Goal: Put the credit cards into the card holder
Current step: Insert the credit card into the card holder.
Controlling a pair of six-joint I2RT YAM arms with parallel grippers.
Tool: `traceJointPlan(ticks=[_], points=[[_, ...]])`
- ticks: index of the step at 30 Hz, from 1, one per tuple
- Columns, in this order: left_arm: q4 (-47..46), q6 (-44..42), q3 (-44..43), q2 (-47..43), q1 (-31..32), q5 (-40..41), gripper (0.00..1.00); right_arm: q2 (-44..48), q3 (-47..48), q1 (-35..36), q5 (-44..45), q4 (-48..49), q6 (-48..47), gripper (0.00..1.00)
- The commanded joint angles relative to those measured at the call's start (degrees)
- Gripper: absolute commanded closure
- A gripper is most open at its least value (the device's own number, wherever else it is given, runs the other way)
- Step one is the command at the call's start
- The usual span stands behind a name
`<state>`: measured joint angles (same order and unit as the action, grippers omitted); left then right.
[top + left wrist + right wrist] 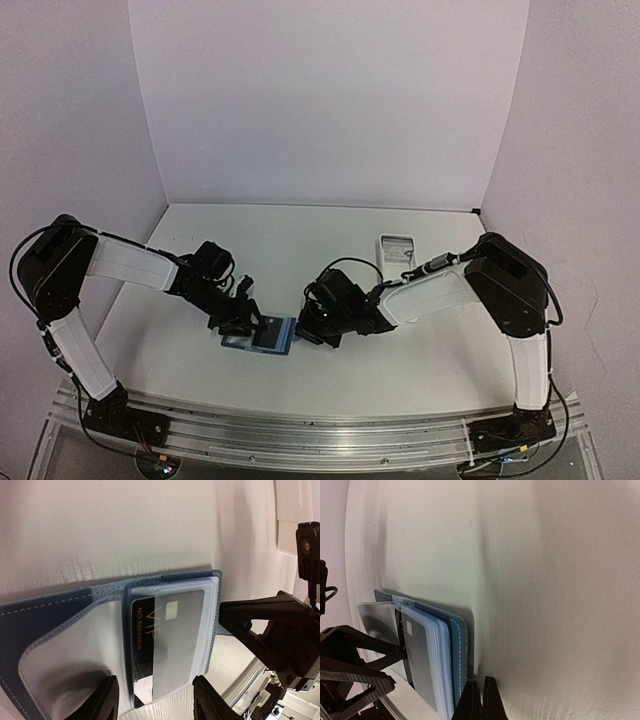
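The card holder (272, 336), a blue wallet, lies open on the table between the two arms. In the left wrist view a dark credit card (167, 640) printed "VIP" sits in a clear sleeve of the card holder (60, 625), its near end sticking out. My left gripper (156, 702) is open, one finger on each side of that end, touching nothing. My right gripper (481, 700) is shut and empty, its tips against the table at the blue cover's (460, 640) edge. The card (420, 655) shows there too.
A long white tray (397, 248) stands at the back right, beyond the right arm (440, 285). The right gripper's black body (280, 630) is close to the wallet's far side in the left wrist view. White walls enclose the table.
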<state>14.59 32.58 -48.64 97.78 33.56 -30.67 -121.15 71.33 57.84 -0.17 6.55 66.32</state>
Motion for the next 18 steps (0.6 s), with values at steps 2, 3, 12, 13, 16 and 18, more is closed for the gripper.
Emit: traceJointPlan(ticks=[2,3,12,13,16,18], points=[[0.5,-1.7,-1.0,0.0,0.1,-2.5,0.47,2.1,-0.1,0.4,2.3,-5.5,-3.6,0.96],[-1.1,-1.1,-0.4,0.5,0.1,-3.0,0.47,2.5,0.2,0.4,2.5,-5.7,-4.7,0.93],[-14.6,2.8,2.5,3.7,2.1,-6.5,0.47,-0.9,3.4,0.4,-1.5,-5.4,-5.7,0.91],[-15.6,2.9,2.5,4.0,2.4,-6.7,0.47,-1.3,3.8,0.4,-1.9,-5.1,-5.7,0.92],[-17.2,3.1,2.2,4.4,2.9,-7.2,0.48,-1.6,4.4,0.5,-2.2,-4.8,-6.2,0.92],[-17.2,2.9,1.9,4.3,2.9,-7.5,0.48,-1.0,3.9,0.4,-1.8,-4.8,-6.3,0.92]])
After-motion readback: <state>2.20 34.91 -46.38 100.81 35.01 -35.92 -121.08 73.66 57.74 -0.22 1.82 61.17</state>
